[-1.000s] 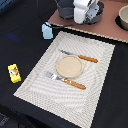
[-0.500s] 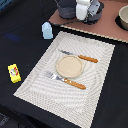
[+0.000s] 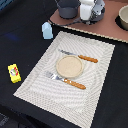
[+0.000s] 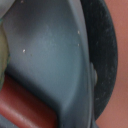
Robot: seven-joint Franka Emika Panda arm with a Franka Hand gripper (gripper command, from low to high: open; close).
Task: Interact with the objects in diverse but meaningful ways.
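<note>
The white robot gripper (image 3: 89,11) sits low over the grey long-handled frying pan (image 4: 50,55) on the brown tray (image 3: 100,27) (whether its claw is apart or together I cannot tell). The yellow packet with red mark (image 3: 14,73) and pale blue carton (image 3: 46,31) lie off the striped placemat (image 3: 70,95).

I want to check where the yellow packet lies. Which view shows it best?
The exterior view. The yellow packet with its red mark shows whole there, lying on the dark surface off the striped placemat, toward the exterior view's left. The wrist view shows none of it, only a close grey curved surface, a red object and the reddish-brown tray.
</note>
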